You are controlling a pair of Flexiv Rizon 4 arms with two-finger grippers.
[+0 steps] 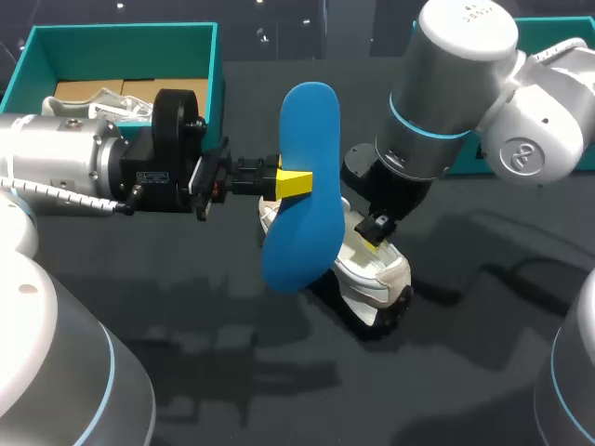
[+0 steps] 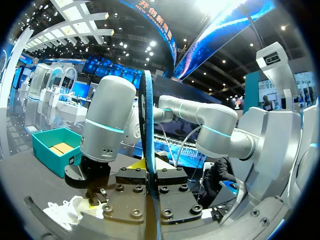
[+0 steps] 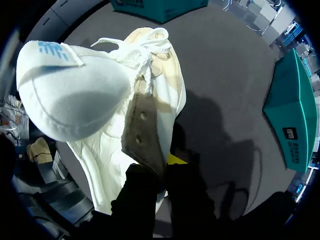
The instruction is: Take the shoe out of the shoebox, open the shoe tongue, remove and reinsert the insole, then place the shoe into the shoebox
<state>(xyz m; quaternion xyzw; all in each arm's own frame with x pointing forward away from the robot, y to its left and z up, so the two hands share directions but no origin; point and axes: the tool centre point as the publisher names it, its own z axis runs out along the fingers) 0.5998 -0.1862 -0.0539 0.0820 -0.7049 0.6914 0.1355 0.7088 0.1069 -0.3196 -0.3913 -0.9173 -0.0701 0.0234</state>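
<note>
- Your left fingers (image 1: 296, 183) are clamped on the blue insole (image 1: 307, 121), above the desk (image 1: 186, 307);
- your right fingers (image 3: 177, 159) pinch the eyelet edge of the white shoe (image 1: 376, 274).

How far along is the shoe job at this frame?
Done: the shoe lies on the table, out of the shoebox, its tongue pulled open, and the insole is out. In hand: the left gripper holds the insole upright by the shoe, while the right gripper clamps the shoe's side. Left: reinserting the insole and putting the shoe into the shoebox.
</note>
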